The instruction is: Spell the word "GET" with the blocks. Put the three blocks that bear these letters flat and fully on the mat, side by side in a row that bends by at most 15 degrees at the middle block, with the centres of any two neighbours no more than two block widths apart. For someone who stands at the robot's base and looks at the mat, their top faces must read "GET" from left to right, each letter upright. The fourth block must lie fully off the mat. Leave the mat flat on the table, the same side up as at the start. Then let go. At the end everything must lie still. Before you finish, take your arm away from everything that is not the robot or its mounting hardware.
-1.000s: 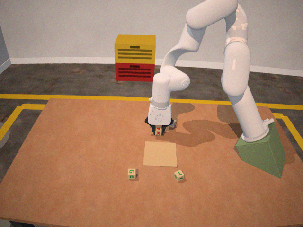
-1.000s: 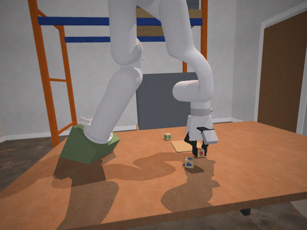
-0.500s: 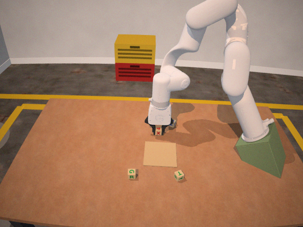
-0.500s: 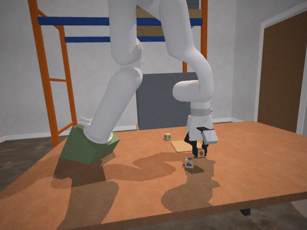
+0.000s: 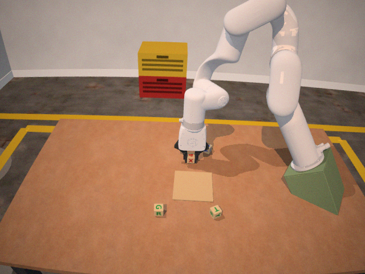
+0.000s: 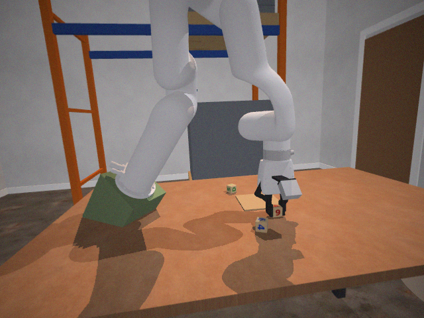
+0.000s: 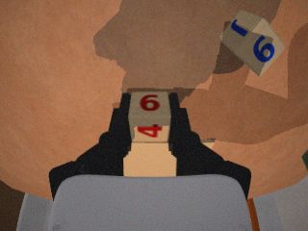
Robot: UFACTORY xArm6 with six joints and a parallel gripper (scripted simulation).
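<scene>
My gripper (image 5: 190, 158) is shut on a red-lettered block (image 7: 149, 115) that shows 6 and 4 in the wrist view, and X in the top view. It holds the block (image 6: 277, 211) very low over the table, just beyond the mat's far edge; I cannot tell whether it touches. The tan mat (image 5: 193, 186) lies flat with nothing on it. A green-lettered block with G on top (image 5: 158, 209) and a tilted one showing T (image 5: 215, 211) lie off the mat at its near side. A blue-lettered block (image 7: 252, 41) lies tilted close beside the gripper.
The arm's green base (image 5: 315, 180) stands at the table's right side. The blue-lettered block (image 6: 261, 224) sits within two block widths of the fingers. Yellow and red crates (image 5: 162, 69) stand on the floor behind the table.
</scene>
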